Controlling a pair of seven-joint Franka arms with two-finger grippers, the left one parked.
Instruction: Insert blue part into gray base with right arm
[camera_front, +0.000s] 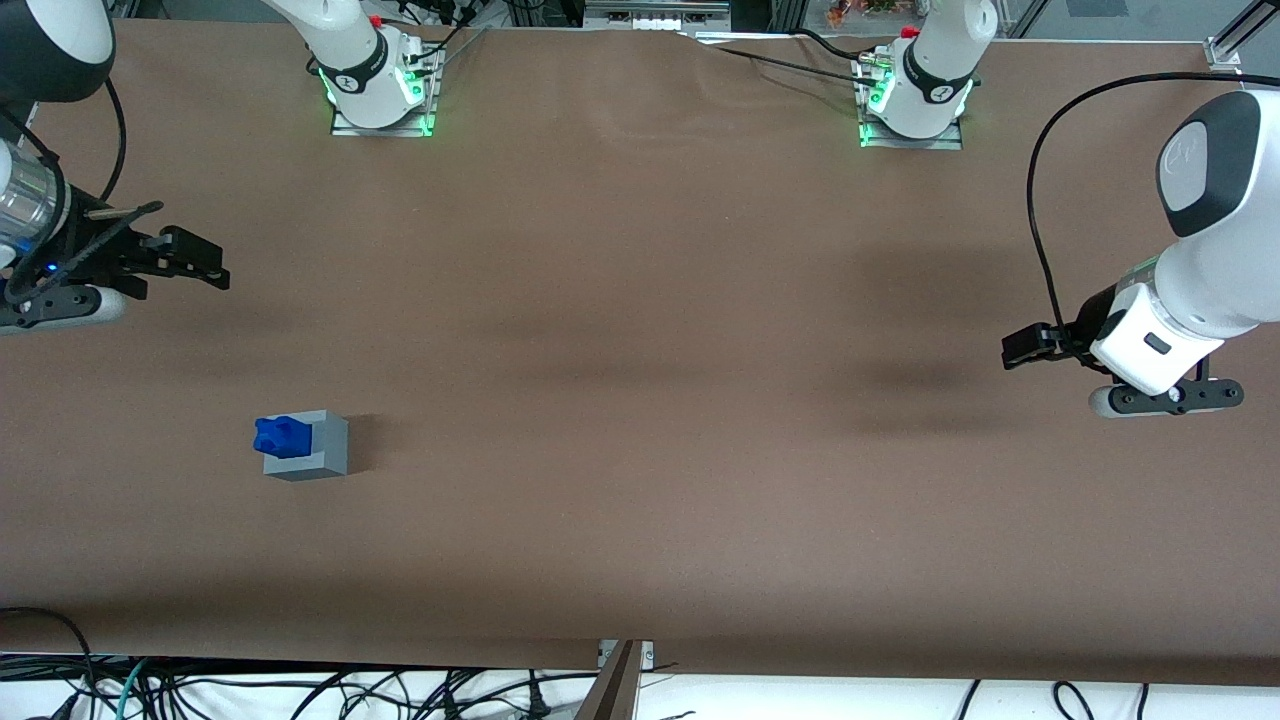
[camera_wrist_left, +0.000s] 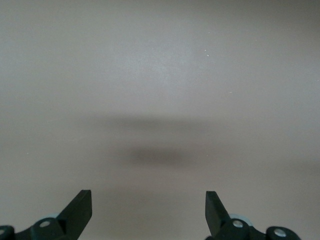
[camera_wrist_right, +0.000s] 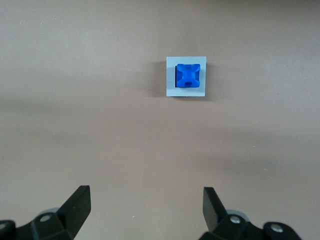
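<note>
Nothing appears left to do: the blue part (camera_wrist_right: 188, 75) sits seated in the gray base (camera_wrist_right: 171, 87) on the table (camera_front: 640, 400). Right arm's gripper (camera_wrist_right: 146, 210) hangs well apart from them, fingers spread and empty.

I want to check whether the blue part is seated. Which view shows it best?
The right wrist view: it looks straight down on the blue part sitting within the gray base, with the open claw apart from it. The front view shows it small; the left wrist view, nothing.

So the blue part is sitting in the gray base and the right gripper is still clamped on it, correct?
Not quite. The blue part does sit in the gray base, but the right gripper is open and well away from it, holding nothing, as the right wrist view shows.
</note>
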